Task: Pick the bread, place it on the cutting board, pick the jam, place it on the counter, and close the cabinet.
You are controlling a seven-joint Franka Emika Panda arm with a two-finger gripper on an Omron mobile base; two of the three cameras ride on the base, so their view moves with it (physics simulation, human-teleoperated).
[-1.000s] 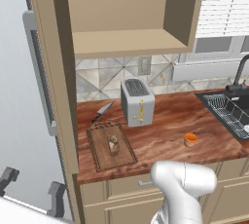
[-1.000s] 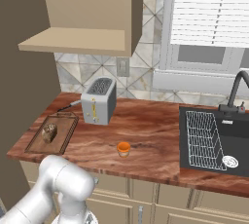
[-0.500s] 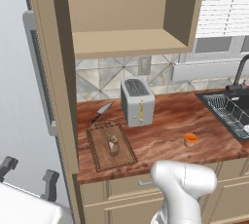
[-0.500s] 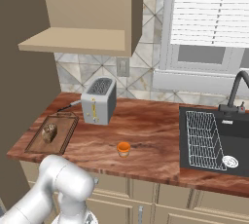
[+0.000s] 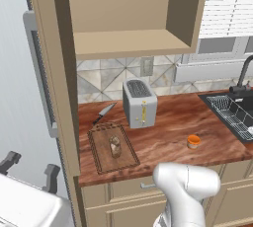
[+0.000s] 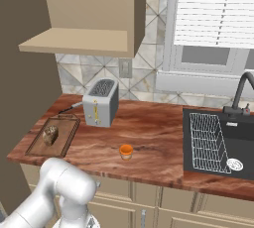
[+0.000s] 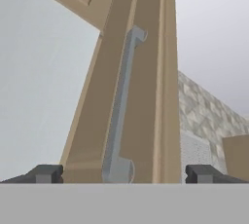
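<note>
Kitchen corner w/ tiled backsplash, window blinds at right, and the counter [image 5: 168, 130] of reddish streaky wood over tan drawers. Cutting board [image 5: 111, 147] lies at the counter's left end; the bread [image 5: 115, 145] sits on it, roughly mid-board. A knife [image 5: 103, 113] lies on the counter just behind the board, beside the toaster [image 5: 139, 103], which stands upright near the back wall. The jam [image 5: 193, 141] stands upright on the counter, well apart from the board, toward the front edge and between the toaster and the sink [image 5: 234, 114]. From the right base cam: board [image 6: 54, 135] far left w/ bread [image 6: 49, 135] on it, jam [image 6: 126, 151] near mid-counter, sink w/ wire rack [image 6: 217, 142] at right, faucet behind it.

The cabinet [image 5: 128, 16] is mounted above the counter; interior is exposed, shelf bare, door swung out to the left so it shows edge-on w/ its long silver bar handle [image 5: 40, 73] on the outer face. In the hand cam the door edge and handle [image 7: 120, 116] run up the middle of the frame, close in front of the gripper [image 7: 124, 174]. Fingers [image 7: 46, 173] spread wide apart, one to each side of the handle's lower end, nothing between them in contact as far as I can tell. In the left base cam the gripper [image 5: 27, 169] is low at the left, beside the door's bottom edge.
</note>
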